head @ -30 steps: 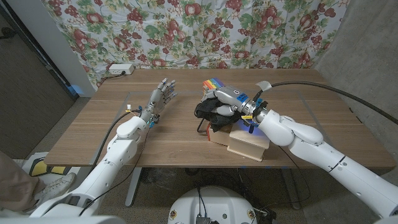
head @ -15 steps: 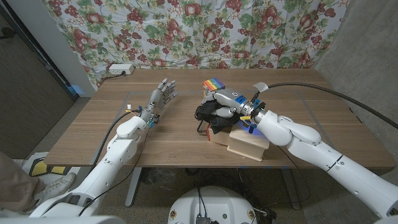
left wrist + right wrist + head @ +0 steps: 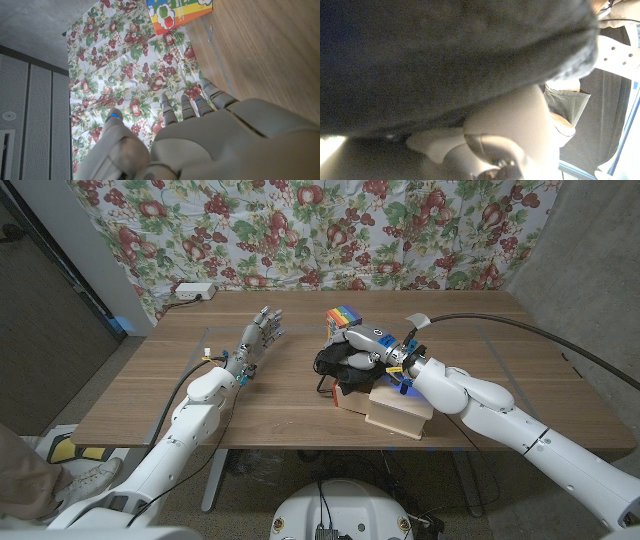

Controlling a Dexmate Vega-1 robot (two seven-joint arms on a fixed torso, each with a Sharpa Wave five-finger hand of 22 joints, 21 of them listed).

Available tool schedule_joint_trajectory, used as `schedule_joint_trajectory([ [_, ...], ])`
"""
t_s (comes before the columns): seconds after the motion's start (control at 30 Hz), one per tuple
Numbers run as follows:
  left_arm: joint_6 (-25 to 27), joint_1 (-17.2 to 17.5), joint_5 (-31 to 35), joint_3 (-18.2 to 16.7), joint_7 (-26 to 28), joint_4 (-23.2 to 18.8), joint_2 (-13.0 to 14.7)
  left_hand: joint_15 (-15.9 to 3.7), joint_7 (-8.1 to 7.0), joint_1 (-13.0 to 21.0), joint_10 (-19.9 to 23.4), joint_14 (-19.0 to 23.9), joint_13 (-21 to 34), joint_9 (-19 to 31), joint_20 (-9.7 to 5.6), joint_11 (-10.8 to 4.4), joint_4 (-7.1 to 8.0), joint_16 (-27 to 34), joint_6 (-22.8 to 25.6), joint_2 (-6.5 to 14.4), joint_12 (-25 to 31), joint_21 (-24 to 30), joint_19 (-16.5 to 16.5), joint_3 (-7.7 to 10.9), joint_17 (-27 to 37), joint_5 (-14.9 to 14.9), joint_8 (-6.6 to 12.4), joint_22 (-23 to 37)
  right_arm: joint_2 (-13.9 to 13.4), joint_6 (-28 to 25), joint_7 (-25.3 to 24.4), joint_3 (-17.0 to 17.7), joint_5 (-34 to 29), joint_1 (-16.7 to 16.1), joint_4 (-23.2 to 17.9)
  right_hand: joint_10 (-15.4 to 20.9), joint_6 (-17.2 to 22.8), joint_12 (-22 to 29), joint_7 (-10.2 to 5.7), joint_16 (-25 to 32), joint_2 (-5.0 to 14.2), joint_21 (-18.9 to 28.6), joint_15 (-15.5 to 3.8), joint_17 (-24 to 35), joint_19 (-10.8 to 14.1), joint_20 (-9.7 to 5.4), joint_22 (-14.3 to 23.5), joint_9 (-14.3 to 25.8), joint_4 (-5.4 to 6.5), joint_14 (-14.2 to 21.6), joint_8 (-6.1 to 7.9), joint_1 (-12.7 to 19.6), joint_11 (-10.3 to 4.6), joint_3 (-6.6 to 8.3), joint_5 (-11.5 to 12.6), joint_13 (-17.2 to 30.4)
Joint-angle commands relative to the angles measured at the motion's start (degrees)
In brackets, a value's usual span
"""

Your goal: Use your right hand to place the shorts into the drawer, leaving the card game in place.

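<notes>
Fruit-printed cloth (image 3: 300, 230) hangs behind a wooden tabletop (image 3: 150, 390) in the head view, and a white power strip (image 3: 193, 291) lies at the far left corner of the wood.

Near the middle right, the right hand (image 3: 366, 344) reaches in over a light wooden drawer box (image 3: 400, 408) and sits on the black shorts (image 3: 335, 362). Its fingers (image 3: 352, 337) curl down over the dark fabric and grip it, so the hand has hold of the garment. The shorts are bunched at the open left end of the drawer box, partly over its edge, with some cloth hanging toward the tabletop; how much of the fabric is inside the drawer cannot be told. In the right wrist view the shorts (image 3: 445, 55) press close as a dark, blurred mass against the pale hand (image 3: 505, 135).

Just behind the hand and shorts lies the card game (image 3: 340, 315), a rainbow-striped box on the tabletop; whether it touches the fabric cannot be told. The left wrist view shows the same colourful box (image 3: 177, 12) at the edge of the wood.

On the left side, the left hand (image 3: 257, 335) stands on its edge, fingers (image 3: 268, 320) straight, slightly apart and holding nothing, well apart from the shorts. The left wrist view shows the palm side of that hand (image 3: 220, 140).
</notes>
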Motion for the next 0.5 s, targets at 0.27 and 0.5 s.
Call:
schedule_joint_trajectory([
  [0.27, -0.16, -0.17, -0.12, 0.18, -0.32, -0.19, 0.15, 0.22, 0.19, -0.22, -0.07, -0.38, 0.22, 0.18, -0.24, -0.08, -0.12, 0.28, 0.62, 0.02, 0.06, 0.28, 0.03, 0.00, 0.23, 0.13, 0.01, 0.16, -0.44, -1.08, -0.31, 0.59, 0.93, -1.38, -1.22, -0.74, -1.25, -1.11, -1.22, -1.94, 1.09, -1.66, -12.12, -1.67, -0.98, -7.46, -0.19, -0.46, -0.77, 4.04, -1.09, 1.17, -0.42, 1.22, -0.09, -1.34],
  [0.5, -0.29, 0.07, -0.22, 0.01, -0.22, -0.25, 0.21, 0.23, 0.18, -0.23, -0.04, -0.40, 0.22, 0.18, -0.26, -0.09, -0.12, 0.27, 0.59, 0.03, 0.07, 0.28, 0.02, -0.02, 0.23, 0.12, -0.01, 0.16, -0.17, -1.36, 0.60, 0.15, 1.63, -1.09, -0.86, -0.63, -1.45, -1.44, -1.17, -2.23, 1.51, -1.73, -12.12, -2.02, -0.82, -7.63, 0.00, -0.72, -0.69, 4.05, -1.50, 1.10, -0.27, 1.33, -0.17, -2.00],
])
